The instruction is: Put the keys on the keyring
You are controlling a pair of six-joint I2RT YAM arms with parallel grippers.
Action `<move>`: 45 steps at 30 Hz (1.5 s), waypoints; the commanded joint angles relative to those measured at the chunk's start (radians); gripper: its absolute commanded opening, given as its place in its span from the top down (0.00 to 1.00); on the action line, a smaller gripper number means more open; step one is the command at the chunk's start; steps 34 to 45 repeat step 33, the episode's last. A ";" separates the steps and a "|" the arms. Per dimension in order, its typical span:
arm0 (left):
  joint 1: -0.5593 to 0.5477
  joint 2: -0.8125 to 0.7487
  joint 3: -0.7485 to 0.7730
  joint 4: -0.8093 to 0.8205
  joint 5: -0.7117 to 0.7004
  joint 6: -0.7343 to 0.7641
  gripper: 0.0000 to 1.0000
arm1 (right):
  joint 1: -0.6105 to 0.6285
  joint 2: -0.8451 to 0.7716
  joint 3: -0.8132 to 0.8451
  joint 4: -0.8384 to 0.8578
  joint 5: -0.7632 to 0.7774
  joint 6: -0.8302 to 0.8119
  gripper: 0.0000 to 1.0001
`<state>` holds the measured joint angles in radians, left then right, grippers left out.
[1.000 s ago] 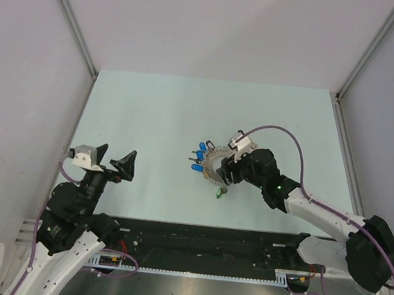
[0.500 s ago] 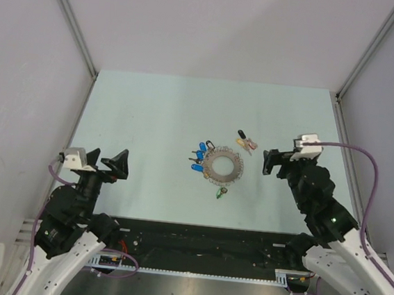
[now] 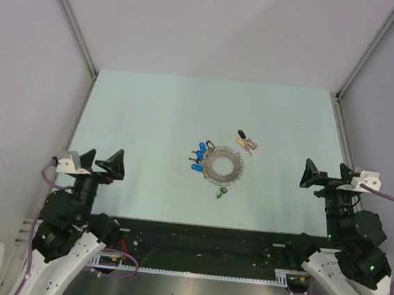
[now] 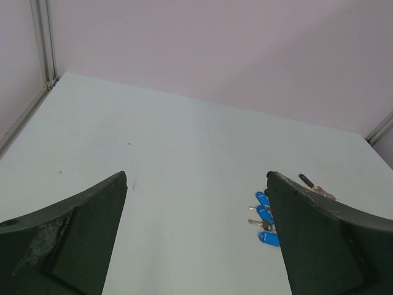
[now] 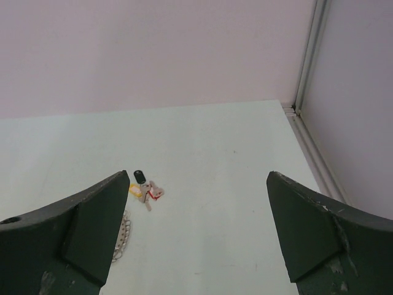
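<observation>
Black fingers (image 3: 117, 162) are being held spread wide on both arms at the near edge of the table (image 3: 152, 108), nearer than the keyring (image 3: 222, 165). The left gripper (image 3: 101, 161) is being kept released, with nothing between its jaws, well off to the left of the keyring. The right gripper (image 3: 327, 177) is likewise being kept released and empty, well off to the right of the keyring. No key is being touched by either.

Just on the near side of the keyring, a green-headed key (image 3: 220, 191) is being left lying on the pale table, close to the fringe; whether it is touching cannot be told. The keyring itself is being left flat near the table's middle, its grey band edged with small silvery pieces.

Along the keyring's left side, blue-headed keys (image 3: 198, 156) are being shown in a small cluster just beside the rim. In the left wrist view they are being partly hidden by the right-hand finger.

Just beyond the keyring, toward its far right, a black-headed key (image 3: 241, 133) and pinkish keys (image 3: 249, 145) are being shown lying together, apart from the rim. In the right wrist view a small yellow tag (image 5: 134, 189) is being seen beside them, and a stretch of the keyring's fringe is being shown at the edge of the left-hand finger.

Farther than the keyring, the table is being closed in by plain pale walls (image 3: 222, 31).
</observation>
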<state>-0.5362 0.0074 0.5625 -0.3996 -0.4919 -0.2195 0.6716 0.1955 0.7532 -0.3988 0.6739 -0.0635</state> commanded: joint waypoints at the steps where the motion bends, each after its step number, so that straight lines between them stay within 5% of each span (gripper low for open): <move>1: 0.008 -0.004 0.002 0.021 -0.042 -0.011 0.00 | -0.001 -0.054 -0.063 0.027 0.027 -0.044 0.00; 17: 0.136 0.035 -0.010 0.068 0.035 0.022 0.00 | -0.187 -0.162 -0.138 0.118 -0.177 -0.076 0.00; 45: 0.183 0.022 -0.016 0.084 0.098 0.032 0.00 | -0.214 -0.162 -0.146 0.120 -0.218 -0.078 0.00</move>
